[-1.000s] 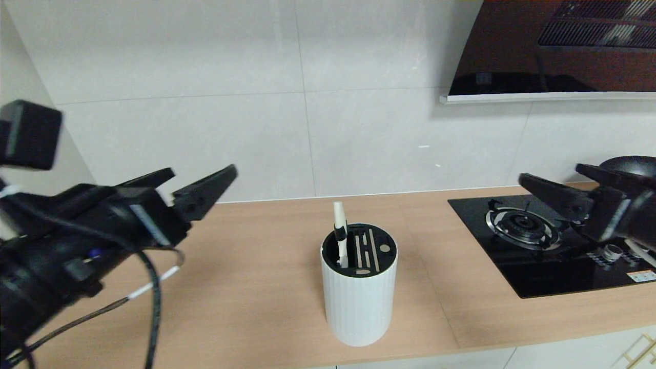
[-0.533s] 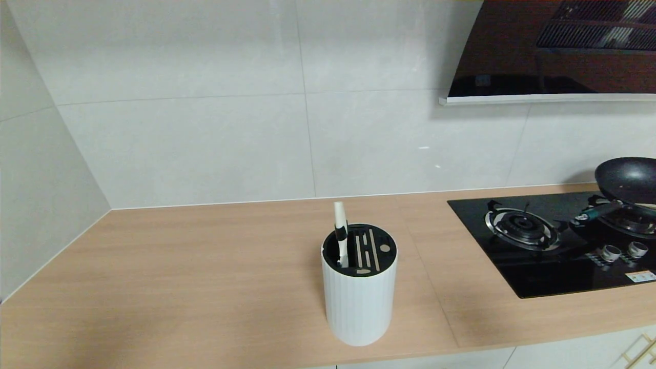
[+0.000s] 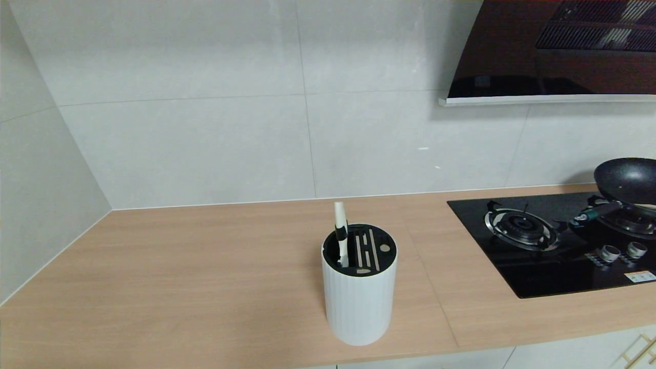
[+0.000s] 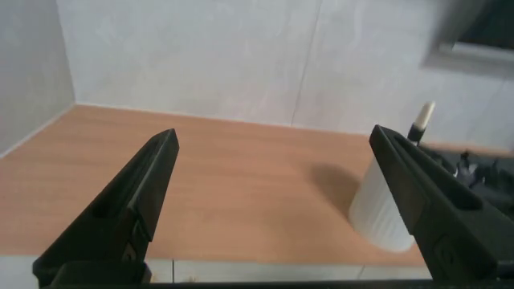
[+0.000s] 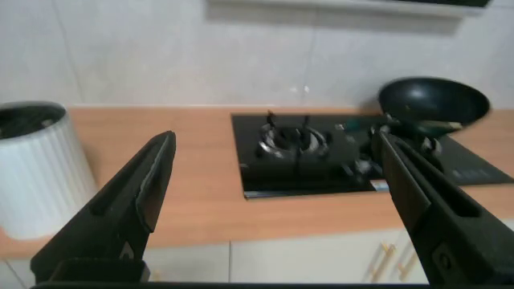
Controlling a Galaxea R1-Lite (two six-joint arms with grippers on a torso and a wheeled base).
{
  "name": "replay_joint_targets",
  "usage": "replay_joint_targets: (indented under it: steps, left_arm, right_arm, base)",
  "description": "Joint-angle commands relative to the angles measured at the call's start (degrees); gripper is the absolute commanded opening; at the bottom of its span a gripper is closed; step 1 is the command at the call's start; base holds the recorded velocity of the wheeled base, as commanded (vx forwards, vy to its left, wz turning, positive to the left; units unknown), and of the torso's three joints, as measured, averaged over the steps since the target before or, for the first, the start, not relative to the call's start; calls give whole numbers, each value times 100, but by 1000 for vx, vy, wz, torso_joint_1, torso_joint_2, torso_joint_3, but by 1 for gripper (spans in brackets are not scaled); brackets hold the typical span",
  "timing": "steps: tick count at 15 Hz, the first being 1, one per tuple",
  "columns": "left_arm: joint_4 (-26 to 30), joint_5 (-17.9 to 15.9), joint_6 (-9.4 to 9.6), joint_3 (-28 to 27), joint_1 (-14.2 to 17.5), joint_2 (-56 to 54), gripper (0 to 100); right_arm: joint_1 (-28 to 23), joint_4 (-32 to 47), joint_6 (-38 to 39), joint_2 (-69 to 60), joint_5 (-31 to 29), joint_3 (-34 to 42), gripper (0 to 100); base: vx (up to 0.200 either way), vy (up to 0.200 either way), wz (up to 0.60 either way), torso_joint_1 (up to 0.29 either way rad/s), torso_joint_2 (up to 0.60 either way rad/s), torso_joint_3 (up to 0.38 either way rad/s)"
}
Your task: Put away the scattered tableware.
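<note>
A white ribbed holder (image 3: pixel 360 300) with a black slotted top stands near the front edge of the wooden counter (image 3: pixel 205 271). One white-handled utensil (image 3: pixel 340 230) sticks up out of it. In the left wrist view my left gripper (image 4: pixel 277 205) is open and empty, held off the counter's front edge, with the holder (image 4: pixel 384 213) beyond its fingers. My right gripper (image 5: pixel 281 205) is open and empty too, off the front edge, with the holder (image 5: pixel 36 172) to one side.
A black gas hob (image 3: pixel 553 246) is set into the counter at the right, with a black pan (image 3: pixel 628 180) on its far burner. A range hood (image 3: pixel 553 51) hangs above. Tiled walls close the back and the left corner.
Both arms have pulled back out of the head view; a second ago they hung over the counter at left and right. The holder and utensil have not moved.
</note>
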Motion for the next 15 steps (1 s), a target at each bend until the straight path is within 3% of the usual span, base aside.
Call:
replay_joint_targets:
  steps: [1, 2, 3, 4, 5, 6, 7, 8, 9, 10, 11, 15]
  left_arm:
    - [35, -16, 201, -184, 475, 270, 100]
    - [-44, 45, 447, 326, 695, -28, 100]
    - [-255, 124, 350, 687, 1002, -28, 100]
    - [-457, -87, 394, 1065, 1292, -494, 100]
    - [-528, -447, 790, 1513, 1301, -521, 100]
    - [-827, -429, 1027, 1987, 1301, -521, 100]
    - [-1415, -491, 1080, 2576, 1301, -521, 100]
    - [-2031, -781, 1167, 3191, 1301, -521, 100]
    - [-1855, -1132, 1167, 3191, 1301, -521, 100]
    - [-1626, -1379, 939, 3191, 1301, -521, 100]
    - [-1538, -1405, 921, 3191, 1301, -521, 100]
    - [-1538, -1440, 904, 3191, 1301, -521, 100]
  right_arm:
    - [-20, -7, 7, -309, 78, 205, 100]
    - [50, -25, 16, -485, 165, 503, 100]
    - [50, -95, 25, -476, 183, 723, 100]
    - [50, -253, 25, -476, 174, 978, 100]
    - [50, -499, 25, -476, 174, 1224, 100]
    - [50, -816, 25, -476, 174, 1567, 100]
    - [50, -1290, 25, -476, 174, 1980, 100]
    - [50, -1457, 34, -476, 192, 2015, 100]
    - [50, -1264, 34, -476, 201, 2015, 100]
    - [50, -1027, 16, -476, 201, 2015, 100]
    - [50, -666, 16, -476, 297, 2015, 100]
    - [68, -754, 86, -468, 429, 2015, 100]
  base:
    - [0, 0, 0, 0, 0, 0]
    - [0, 0, 0, 0, 0, 0]
    - [0, 0, 0, 0, 0, 0]
    - [0, 0, 0, 0, 0, 0]
    - [0, 0, 0, 0, 0, 0]
    - [0, 0, 0, 0, 0, 0]
    - [0, 0, 0, 0, 0, 0]
    - [0, 0, 0, 0, 0, 0]
    - [0, 0, 0, 0, 0, 0]
    - [0, 0, 0, 0, 0, 0]
    - [0, 0, 0, 0, 0, 0]
    - [0, 0, 0, 0, 0, 0]
